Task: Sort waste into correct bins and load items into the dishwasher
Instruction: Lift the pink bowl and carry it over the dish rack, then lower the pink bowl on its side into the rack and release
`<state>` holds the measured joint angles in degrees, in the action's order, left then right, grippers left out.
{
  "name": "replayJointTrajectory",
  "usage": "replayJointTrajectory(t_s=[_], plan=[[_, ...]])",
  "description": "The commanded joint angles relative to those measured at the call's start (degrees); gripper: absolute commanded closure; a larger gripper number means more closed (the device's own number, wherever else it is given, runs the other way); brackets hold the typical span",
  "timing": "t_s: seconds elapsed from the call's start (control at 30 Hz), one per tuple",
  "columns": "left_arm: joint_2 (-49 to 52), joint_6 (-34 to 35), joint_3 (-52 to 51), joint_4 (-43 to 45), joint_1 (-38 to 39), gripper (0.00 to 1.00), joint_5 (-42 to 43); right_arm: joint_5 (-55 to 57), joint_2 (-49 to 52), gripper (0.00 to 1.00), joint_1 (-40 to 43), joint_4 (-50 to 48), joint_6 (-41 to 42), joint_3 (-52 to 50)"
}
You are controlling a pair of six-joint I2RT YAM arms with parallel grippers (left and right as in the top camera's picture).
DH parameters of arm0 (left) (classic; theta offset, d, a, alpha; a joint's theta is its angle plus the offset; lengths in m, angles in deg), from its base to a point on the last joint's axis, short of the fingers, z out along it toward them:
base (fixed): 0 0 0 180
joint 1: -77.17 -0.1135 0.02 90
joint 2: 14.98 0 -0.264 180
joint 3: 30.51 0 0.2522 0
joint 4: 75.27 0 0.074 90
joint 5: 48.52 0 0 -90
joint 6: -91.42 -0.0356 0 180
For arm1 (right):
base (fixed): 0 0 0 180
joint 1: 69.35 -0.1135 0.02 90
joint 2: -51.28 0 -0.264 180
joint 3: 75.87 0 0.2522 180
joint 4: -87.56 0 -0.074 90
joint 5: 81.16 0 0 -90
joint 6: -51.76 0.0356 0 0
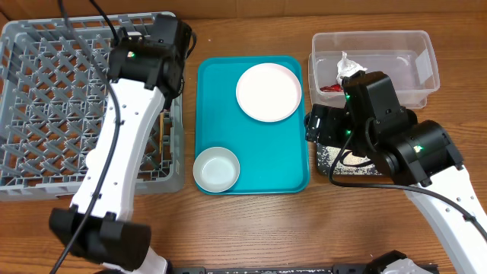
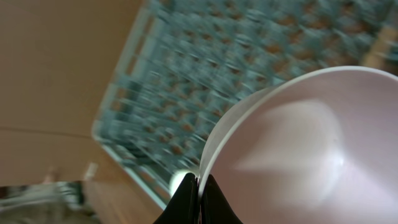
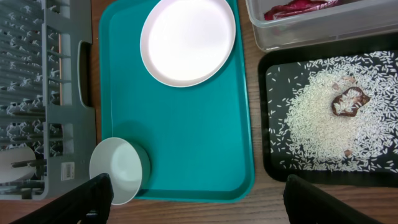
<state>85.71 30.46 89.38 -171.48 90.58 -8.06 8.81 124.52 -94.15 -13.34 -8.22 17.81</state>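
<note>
My left gripper [image 2: 199,193] is shut on the thin rim of a small white bowl [image 2: 298,143], held above the blurred grey dishwasher rack [image 2: 205,74]. In the overhead view the left arm [image 1: 144,61] hides that bowl, over the rack's [image 1: 46,99] right side. My right gripper [image 3: 199,208] stands open and empty above the left part of the black tray, beside the teal tray [image 3: 199,124]. A round white plate [image 3: 188,40] and a pale grey bowl [image 3: 119,169] sit on that tray. Rice grains [image 3: 323,118] and a brown lump [image 3: 348,102] lie in the black tray [image 3: 264,118]. The clear tub [image 1: 411,46] holds a napkin [image 1: 348,65] and a red wrapper [image 1: 329,87].
The teal tray [image 1: 255,175] lies between the rack and the two bins. My right arm [image 1: 411,152] covers most of the black tray from above. A small white object [image 3: 15,163] rests in the rack's near part. Bare wooden table [image 1: 251,228] runs along the front.
</note>
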Motion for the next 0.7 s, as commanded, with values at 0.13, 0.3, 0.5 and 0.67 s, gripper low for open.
replayJointTrajectory(t_s=[0.13,0.3,0.5,0.67], plan=[[10.0,4.6,-0.7,1.2,0.0,0.96,-23.1,-0.1,-0.1,0.11,0.1,-0.1,0.2,0.8],[16.7,4.2,-0.7,1.2,0.0,0.96,-25.2,-0.1,-0.1,0.11,0.1,0.0,0.2,0.8],[21.6,4.2,-0.7,1.1,0.0,0.96,-26.9,-0.1,-0.1,0.11,0.1,-0.1,0.2,0.8],[23.1,4.4,-0.7,1.1,0.0,0.96,-26.4,-0.1,-0.1,0.11,0.1,0.0,0.2,0.8]])
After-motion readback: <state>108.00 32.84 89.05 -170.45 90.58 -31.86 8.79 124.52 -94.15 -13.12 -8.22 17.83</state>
